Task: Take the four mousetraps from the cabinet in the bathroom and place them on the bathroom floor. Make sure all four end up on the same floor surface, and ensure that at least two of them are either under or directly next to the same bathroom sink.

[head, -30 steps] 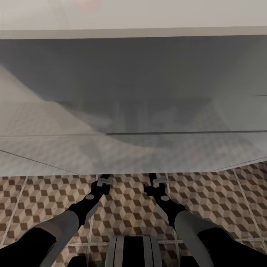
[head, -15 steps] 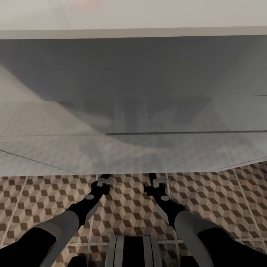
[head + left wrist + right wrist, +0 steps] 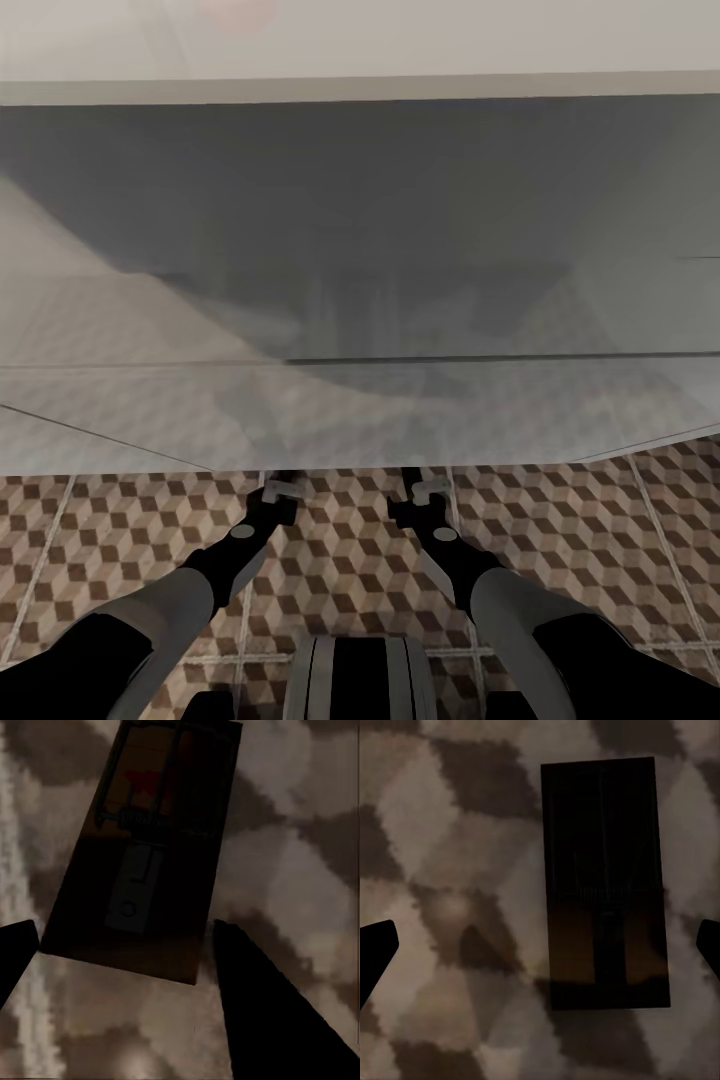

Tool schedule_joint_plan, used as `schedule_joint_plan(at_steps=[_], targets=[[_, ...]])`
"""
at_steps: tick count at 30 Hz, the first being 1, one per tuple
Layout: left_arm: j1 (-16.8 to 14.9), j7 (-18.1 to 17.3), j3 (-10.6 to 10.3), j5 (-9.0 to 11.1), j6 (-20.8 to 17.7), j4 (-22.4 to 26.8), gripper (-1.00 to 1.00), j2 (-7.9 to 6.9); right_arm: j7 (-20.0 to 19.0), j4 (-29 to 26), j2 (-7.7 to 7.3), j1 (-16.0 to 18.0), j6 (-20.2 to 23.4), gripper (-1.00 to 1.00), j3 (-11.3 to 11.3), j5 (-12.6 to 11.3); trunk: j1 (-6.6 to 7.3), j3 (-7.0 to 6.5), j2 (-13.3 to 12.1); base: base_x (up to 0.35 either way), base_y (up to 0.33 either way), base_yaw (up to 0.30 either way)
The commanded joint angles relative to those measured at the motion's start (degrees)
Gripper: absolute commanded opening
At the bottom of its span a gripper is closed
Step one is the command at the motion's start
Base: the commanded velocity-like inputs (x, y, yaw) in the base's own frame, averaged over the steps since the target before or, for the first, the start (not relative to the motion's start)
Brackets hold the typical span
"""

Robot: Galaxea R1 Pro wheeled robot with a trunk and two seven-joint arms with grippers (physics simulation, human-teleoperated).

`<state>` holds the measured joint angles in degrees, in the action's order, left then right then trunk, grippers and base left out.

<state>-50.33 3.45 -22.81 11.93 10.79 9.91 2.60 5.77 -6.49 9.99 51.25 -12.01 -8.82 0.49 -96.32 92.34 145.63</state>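
While only the right jaw gapes wide, each wrist view shows a mousetrap (image 3: 142,847), the right one flat on the bathroom floor (image 3: 600,540); one lies mid-frame (image 3: 604,881). Only the left trap is gripped.

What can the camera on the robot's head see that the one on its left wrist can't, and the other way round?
Head view alone: both arms reaching forward and down, the left gripper and right gripper, and a big pale grey surface above the grippers in the picture. Left wrist view alone: a mousetrap held tilted, close up, between the two dark fingers, which stand apart at its edges. Both share the patterned floor.
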Motion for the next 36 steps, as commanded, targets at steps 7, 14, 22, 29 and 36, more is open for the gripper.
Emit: schedule_joint_plan(at_steps=[7,14,22,29,36], targets=[[-0.04,0.29,-0.47,0.46,0.2,-0.09,1.0,0.4,0.39,0.07,0.01,0.0,-0.12,1.0,-0.4,0.04,0.01,0.03,0.01,0.0,0.0,0.0],[-0.04,0.3,-0.48,0.46,0.2,-0.14,1.0,0.65,0.39,0.07,0.01,0.0,-0.12,1.0,-0.4,0.04,0.01,0.03,0.01,0.0,0.0,0.0],[-0.04,0.32,-0.48,0.46,0.2,-0.13,1.0,0.73,0.39,0.07,0.01,-0.01,-0.12,1.0,-0.4,0.04,0.01,0.03,0.01,0.0,0.0,0.0],[-0.04,0.27,-0.44,0.46,0.26,-0.1,1.0,0.71,0.39,0.07,0.01,-0.01,-0.18,1.0,-0.4,0.04,0.01,0.03,0.01,0.0,0.0,0.0],[-0.04,0.26,-0.4,0.41,0.33,-0.07,1.0,0.66,0.39,0.07,0.01,0.0,-0.2,1.0,-0.4,0.04,0.01,0.03,0.01,0.0,0.0,0.0]])
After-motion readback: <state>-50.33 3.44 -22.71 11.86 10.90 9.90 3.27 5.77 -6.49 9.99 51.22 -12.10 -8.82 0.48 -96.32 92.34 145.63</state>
